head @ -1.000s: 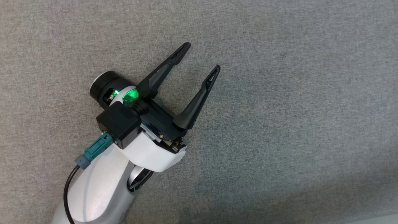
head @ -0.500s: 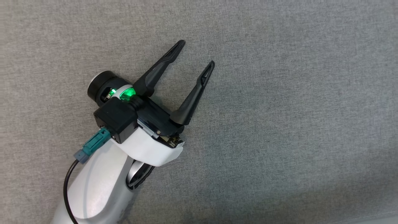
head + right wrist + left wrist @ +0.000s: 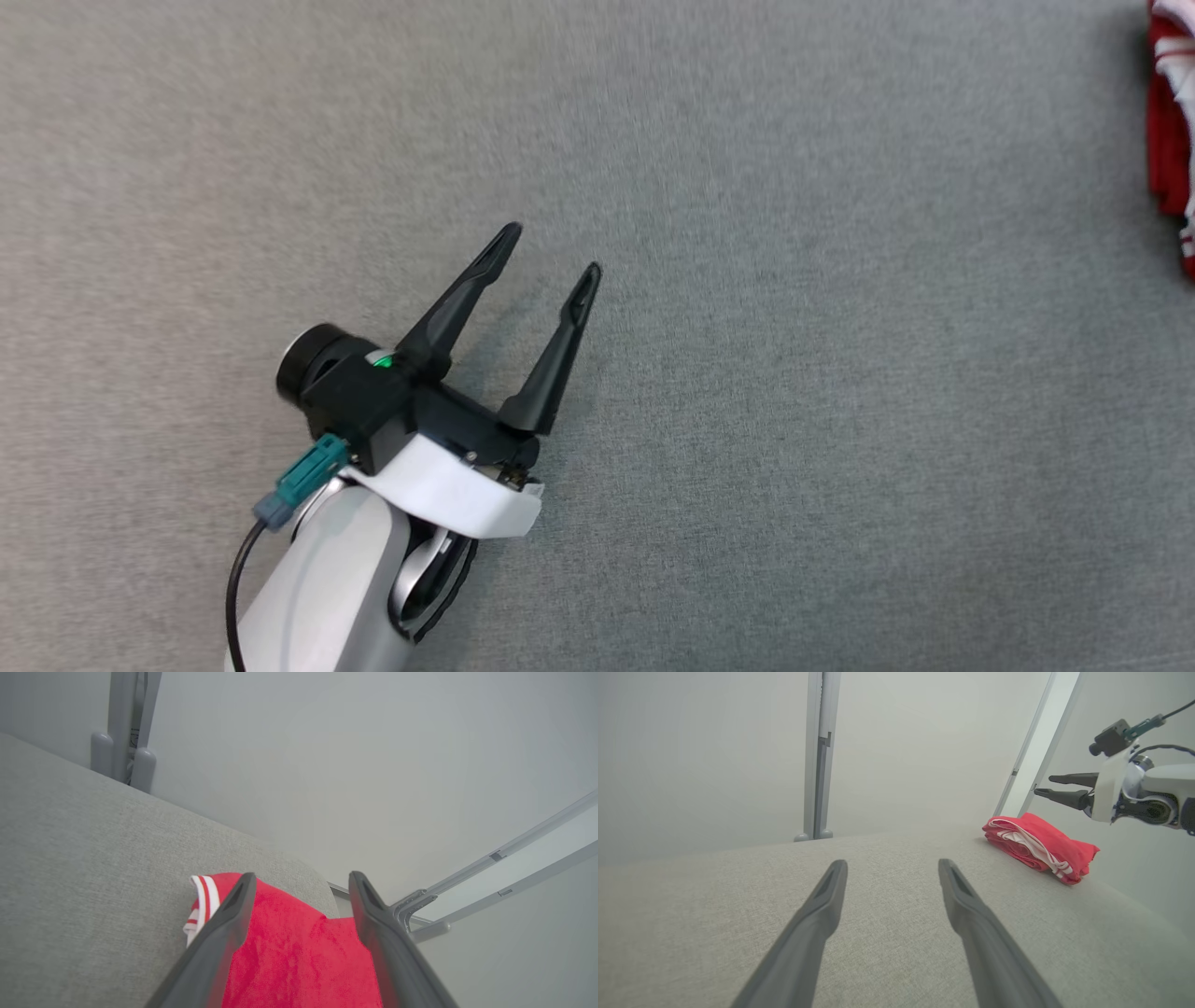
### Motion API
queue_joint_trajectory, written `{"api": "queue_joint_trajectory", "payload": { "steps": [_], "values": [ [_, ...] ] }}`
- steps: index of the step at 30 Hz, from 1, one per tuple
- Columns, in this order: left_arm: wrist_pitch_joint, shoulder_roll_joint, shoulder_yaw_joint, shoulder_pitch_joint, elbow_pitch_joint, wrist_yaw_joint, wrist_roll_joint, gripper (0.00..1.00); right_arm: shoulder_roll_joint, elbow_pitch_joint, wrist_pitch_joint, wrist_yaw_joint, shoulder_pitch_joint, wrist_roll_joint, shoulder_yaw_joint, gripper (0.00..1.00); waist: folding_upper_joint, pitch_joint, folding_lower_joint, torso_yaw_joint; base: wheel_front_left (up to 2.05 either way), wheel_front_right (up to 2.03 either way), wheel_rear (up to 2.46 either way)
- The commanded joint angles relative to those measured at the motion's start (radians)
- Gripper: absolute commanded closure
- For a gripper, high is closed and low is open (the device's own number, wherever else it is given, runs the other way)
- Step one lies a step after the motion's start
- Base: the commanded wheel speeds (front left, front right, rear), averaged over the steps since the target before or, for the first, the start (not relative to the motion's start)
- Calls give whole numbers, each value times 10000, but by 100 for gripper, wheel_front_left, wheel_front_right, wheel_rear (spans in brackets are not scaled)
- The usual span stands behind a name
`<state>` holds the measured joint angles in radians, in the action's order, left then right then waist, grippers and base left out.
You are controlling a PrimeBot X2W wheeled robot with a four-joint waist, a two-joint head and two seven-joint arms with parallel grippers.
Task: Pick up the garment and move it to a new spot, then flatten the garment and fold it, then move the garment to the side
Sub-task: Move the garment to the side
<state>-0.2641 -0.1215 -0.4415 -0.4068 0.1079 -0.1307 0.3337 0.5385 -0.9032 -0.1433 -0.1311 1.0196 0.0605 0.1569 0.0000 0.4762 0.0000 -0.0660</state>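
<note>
We see the folded red garment (image 3: 1036,842), white-striped, lying near the right end of the grey cloth surface (image 3: 840,373), close to its far edge. Our right gripper (image 3: 302,876) hangs above it without touching, fingers spread, holding nothing. Our left gripper (image 3: 553,248) is well apart from it over the cloth, fingers likewise spread and empty. Beyond the surface stand a pale wall (image 3: 714,756), a grey post (image 3: 821,756) and slanting rails (image 3: 514,868). The head view is slightly blurred, its right border cutting off the garment
</note>
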Motion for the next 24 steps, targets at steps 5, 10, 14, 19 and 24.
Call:
{"api": "queue_joint_trajectory", "payload": {
  "steps": [5,10,14,19,24],
  "values": [
    [5,163,854,783,58,1,-135,0,-876,567,-739,7,-953,-1362,565,0,0,-1789,0,490,0,0,0],
    [7,283,1564,1364,122,1,-203,0,-1301,1243,-1094,5,-1813,-2097,1106,0,0,-2533,0,732,0,0,0],
    [5,360,2099,1918,210,1,-269,0,-1620,2161,-1218,5,-2836,-2728,1115,0,0,-3198,0,1038,0,0,0],
    [7,550,2924,2555,297,1,-235,0,-2242,4203,-1212,5,-4674,-2813,375,0,0,-3811,0,1411,0,0,0],
    [5,596,3127,3006,402,1,-384,0,-3291,6128,-1207,5,-6913,-2239,-836,0,0,-4248,0,1808,0,0,0]
  ]
}}
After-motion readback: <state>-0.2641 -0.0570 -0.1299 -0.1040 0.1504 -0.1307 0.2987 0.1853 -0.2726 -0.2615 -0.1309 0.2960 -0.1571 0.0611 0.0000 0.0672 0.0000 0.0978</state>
